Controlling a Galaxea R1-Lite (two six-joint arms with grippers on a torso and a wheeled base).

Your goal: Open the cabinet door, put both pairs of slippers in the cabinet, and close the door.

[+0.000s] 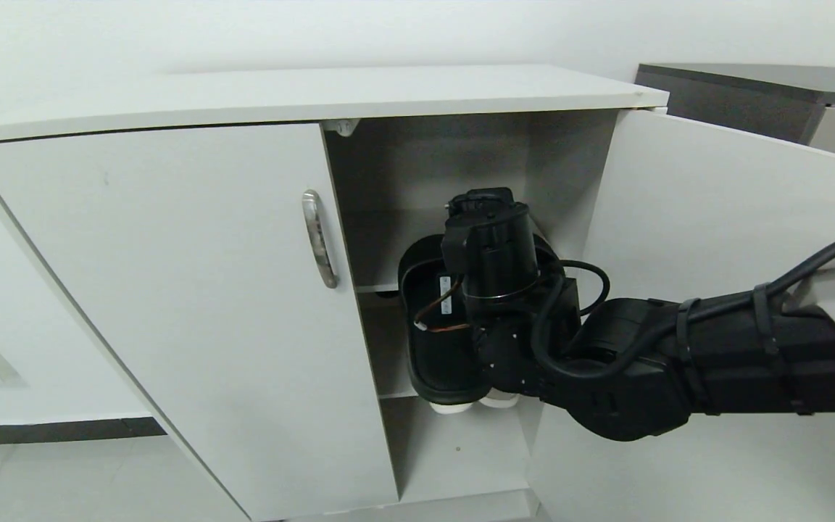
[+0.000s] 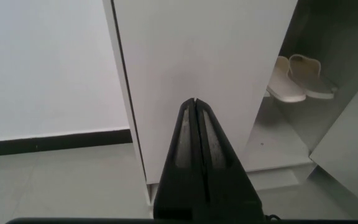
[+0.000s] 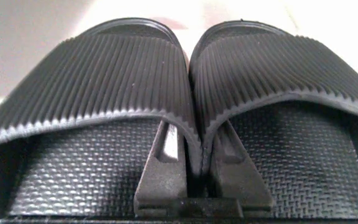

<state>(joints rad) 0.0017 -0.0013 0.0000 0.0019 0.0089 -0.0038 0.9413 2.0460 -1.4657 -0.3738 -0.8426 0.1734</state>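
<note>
We see a white laminate cabinet [image 1: 388, 90] with its left door [image 1: 171, 304] shut, a curved brushed-metal handle [image 1: 320, 239] near that door's inner edge. The right door [image 1: 715, 217] stands swung wide open.

The black right arm [image 1: 678, 370] reaches into the open half. Its right jaws are clamped on a pair of black ribbed rubber slide slippers [image 1: 438, 348], gripping the two inner side walls pressed together, one slipper on each side. In the right wrist view the ribbed straps [image 3: 104, 81] arch side by side, with the textured footbeds below them.

The black slippers hang inside the cabinet opening, toes pointing toward the back, in the space between the upper shelf [image 1: 377, 288] and the lower shelf [image 1: 397, 395]. Directly under them a pair of cream-white slide slippers [image 2: 297, 78] sits side by side on that lower shelf; their heels [image 1: 452, 407] peep out beneath the black soles. We cannot tell whether the two pairs touch.

The left jaws are pressed together and hold nothing. They sit low outside the cabinet, pointing at the shut left door, above the pale grey floor [image 2: 55, 180].

A grey cabinet [image 1: 751, 94] stands behind, on the right.
</note>
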